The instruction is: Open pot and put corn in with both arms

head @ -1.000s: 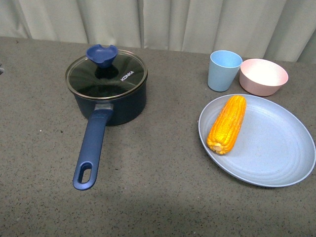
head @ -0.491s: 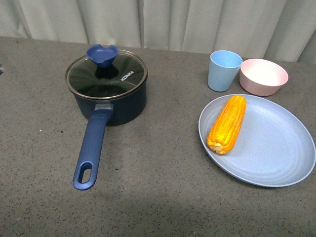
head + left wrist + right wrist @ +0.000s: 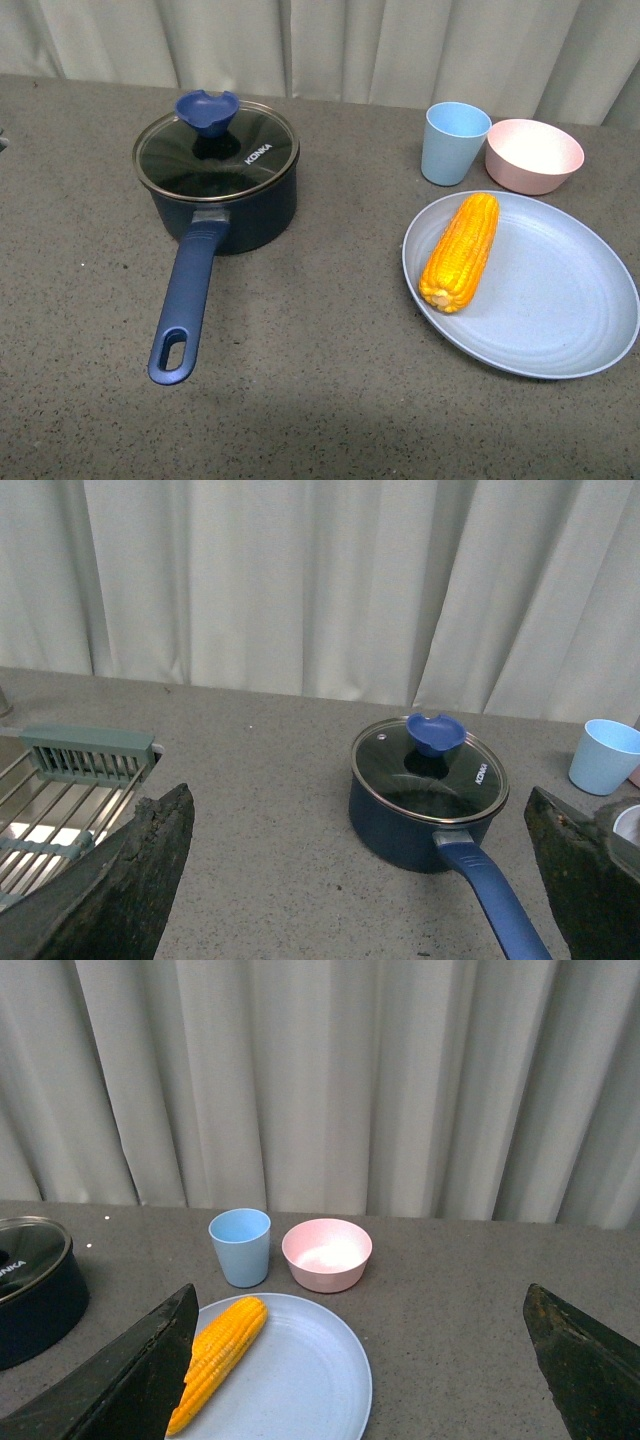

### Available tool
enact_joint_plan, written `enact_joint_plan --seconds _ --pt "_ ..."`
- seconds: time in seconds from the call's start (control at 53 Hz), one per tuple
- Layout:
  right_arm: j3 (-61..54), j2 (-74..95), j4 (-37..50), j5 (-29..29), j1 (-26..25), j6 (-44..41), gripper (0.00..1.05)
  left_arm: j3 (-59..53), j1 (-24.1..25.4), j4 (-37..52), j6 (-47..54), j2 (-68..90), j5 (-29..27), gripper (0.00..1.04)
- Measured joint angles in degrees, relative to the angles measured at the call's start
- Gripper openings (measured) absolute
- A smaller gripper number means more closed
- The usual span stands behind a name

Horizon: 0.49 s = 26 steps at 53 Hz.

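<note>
The dark navy pot stands at the table's back left, its glass lid with a blue knob on it and its long blue handle pointing toward me. The pot also shows in the left wrist view. The yellow-orange corn lies on the left part of a pale blue plate, and shows in the right wrist view. My left gripper is open and empty, well short of the pot. My right gripper is open and empty, short of the plate. Neither arm shows in the front view.
A light blue cup and a pink bowl stand behind the plate. A wire rack lies off to the pot's left in the left wrist view. Pale curtains hang behind the grey speckled table.
</note>
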Motion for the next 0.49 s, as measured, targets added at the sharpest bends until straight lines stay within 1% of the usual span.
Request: enact_joint_plan --seconds 0.491 --pt "0.00 0.00 0.00 0.00 0.00 0.00 0.95 0.00 0.00 0.00 0.00 0.00 0.00 0.98"
